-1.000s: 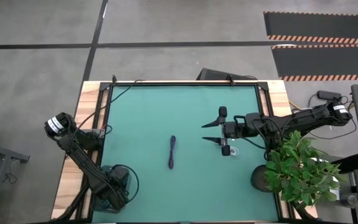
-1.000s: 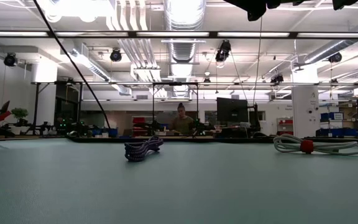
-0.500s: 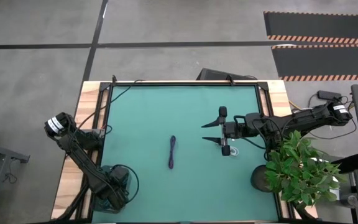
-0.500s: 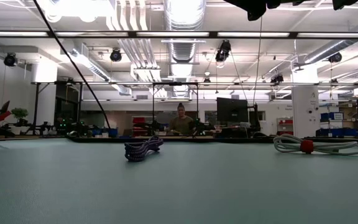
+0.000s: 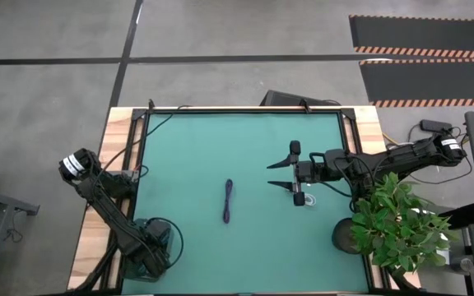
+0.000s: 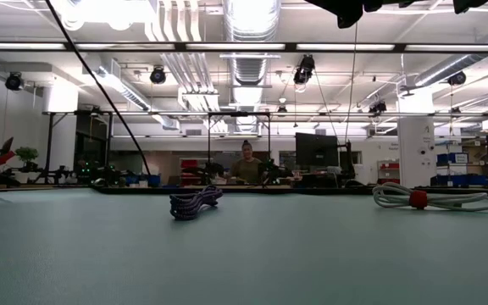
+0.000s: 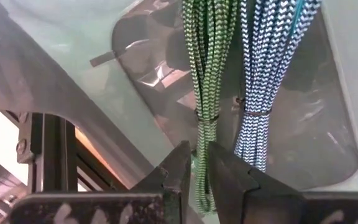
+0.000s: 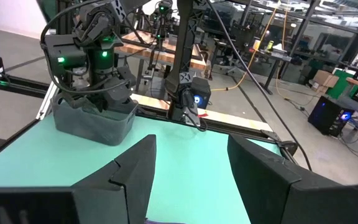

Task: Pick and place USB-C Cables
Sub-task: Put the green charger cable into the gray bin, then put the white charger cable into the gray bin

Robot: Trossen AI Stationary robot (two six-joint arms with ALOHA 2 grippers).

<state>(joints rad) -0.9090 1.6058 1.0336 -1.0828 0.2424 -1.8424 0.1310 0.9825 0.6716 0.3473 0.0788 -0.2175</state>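
lying mid-mat, purple cable [image 5: 229, 201] runs near-to-far, slightly tilted.

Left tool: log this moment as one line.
left tool: in bin, shut on green cable | right tool: open, mid-table | purple cable: on mat

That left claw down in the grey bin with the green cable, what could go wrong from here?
The left gripper is pinched on a green cable inside the bin, right beside a blue-white cable. Lifting out, it might drag that neighbour along. The purple cable and the white cable are not yet binned; the open right gripper hangs over bare mat between them.
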